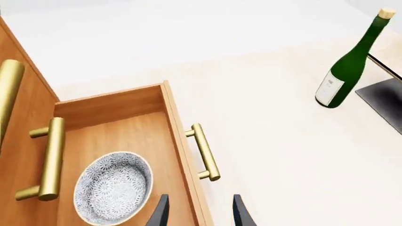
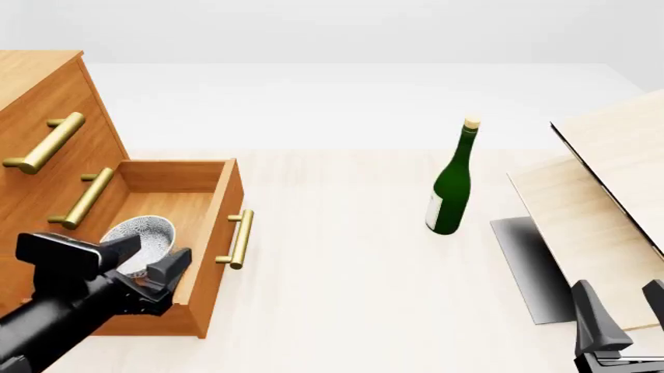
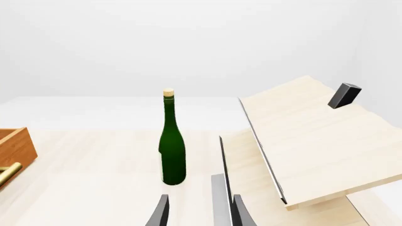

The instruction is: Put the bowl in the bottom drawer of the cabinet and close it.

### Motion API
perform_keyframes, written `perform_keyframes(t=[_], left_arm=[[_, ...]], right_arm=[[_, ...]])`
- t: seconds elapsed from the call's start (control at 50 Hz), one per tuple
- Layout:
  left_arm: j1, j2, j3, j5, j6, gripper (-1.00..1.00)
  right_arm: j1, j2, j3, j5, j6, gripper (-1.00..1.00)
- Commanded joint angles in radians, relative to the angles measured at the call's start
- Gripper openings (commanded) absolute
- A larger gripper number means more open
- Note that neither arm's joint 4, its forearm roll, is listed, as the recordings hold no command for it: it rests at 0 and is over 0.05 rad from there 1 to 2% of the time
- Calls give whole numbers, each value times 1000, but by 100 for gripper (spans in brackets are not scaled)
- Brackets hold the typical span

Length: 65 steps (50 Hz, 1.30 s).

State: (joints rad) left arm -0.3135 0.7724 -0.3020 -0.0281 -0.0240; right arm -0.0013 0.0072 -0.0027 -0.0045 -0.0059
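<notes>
The cabinet (image 2: 42, 101) stands at the left with its bottom drawer (image 2: 221, 203) pulled out. The speckled silvery-white bowl (image 2: 143, 232) (image 1: 113, 187) rests upright on the drawer floor, with nothing holding it. My left gripper (image 2: 145, 261) (image 1: 201, 214) hovers open just above the drawer's front wall, one finger over the inside near the bowl and the other over the outside by the brass handle (image 1: 204, 151). My right gripper (image 2: 623, 315) (image 3: 201, 214) stays open and empty at the table's near right corner, facing the bottle.
A tall green bottle (image 2: 450, 190) (image 3: 172, 148) stands mid-table, right of the drawer. Tilted pale wooden boards (image 2: 612, 179) on a dark base (image 2: 529, 268) fill the right side. The two upper drawers are shut, their brass handles (image 2: 47, 144) sticking out.
</notes>
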Motion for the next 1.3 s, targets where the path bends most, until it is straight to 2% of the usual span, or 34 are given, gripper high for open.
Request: perform_keyframes(t=[0.02,0.5,0.92,1.3], left_arm=[[-62,-43,-6,28,-7,100],[-160,-39,-19,32,-25,100],[-233,-58,-39,87,-36,100],[-346,-21,-92,112,-41,100]], right_arm=[[0,-1,0,1,0,100],[0,-1,0,1,0,100],[0,-1,0,1,0,100],[0,-1,0,1,0,100]])
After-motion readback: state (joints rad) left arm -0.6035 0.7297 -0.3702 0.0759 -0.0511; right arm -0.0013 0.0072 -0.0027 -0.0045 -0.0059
